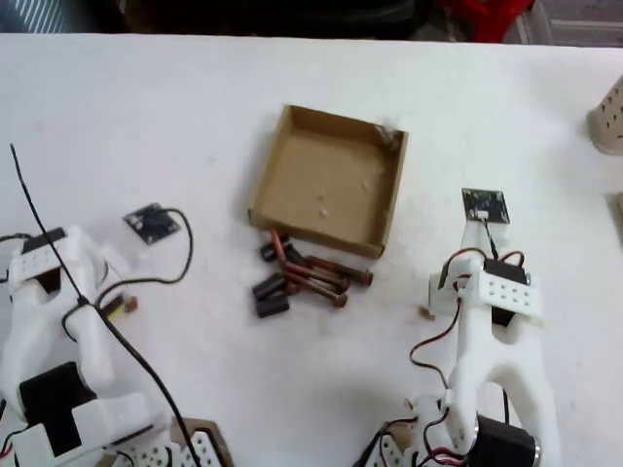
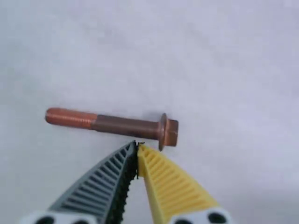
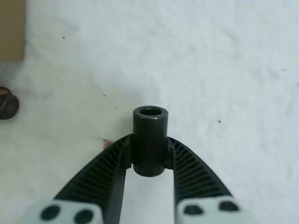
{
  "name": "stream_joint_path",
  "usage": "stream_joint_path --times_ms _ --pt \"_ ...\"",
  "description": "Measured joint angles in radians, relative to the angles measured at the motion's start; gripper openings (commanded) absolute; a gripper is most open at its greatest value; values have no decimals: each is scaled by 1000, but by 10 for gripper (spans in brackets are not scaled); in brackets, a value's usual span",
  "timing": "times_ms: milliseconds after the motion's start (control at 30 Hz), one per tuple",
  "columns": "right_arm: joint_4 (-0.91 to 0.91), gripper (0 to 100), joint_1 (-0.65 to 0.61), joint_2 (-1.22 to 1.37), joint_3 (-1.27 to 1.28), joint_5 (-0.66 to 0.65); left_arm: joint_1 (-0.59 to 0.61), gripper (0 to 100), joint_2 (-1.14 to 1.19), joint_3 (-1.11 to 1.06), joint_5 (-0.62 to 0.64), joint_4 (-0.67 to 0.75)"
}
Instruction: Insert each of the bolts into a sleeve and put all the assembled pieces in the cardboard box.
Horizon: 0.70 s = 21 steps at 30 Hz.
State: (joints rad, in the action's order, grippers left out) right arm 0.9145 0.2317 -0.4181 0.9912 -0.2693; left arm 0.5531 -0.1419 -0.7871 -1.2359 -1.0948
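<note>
One copper flanged bolt [image 2: 112,125] crosswise just past the tips of the left pincer [image 2: 137,147], fingers closed together, right pincer [image 3: 149,156] clamped on a black hollow sleeve [image 3: 150,140], high view adds loose bolts [image 1: 316,272] heaped beside the cardboard box [image 1: 331,117]

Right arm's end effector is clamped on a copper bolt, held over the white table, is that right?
Not quite. The right end effector is clamped on a black sleeve, not a copper bolt. It is held over the white table, as you said. The right wrist view shows this.
</note>
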Motion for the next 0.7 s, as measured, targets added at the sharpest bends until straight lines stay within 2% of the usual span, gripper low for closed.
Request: stream_joint_path --times_ms 233,467,700 --pt "0 17 0 0 0 0 -87 20 0 0 0 101" --pt "0 17 2 0 0 0 -118 20 94 77 0 107" --pt "0 17 2 0 0 0 -121 20 295 315 187 104"
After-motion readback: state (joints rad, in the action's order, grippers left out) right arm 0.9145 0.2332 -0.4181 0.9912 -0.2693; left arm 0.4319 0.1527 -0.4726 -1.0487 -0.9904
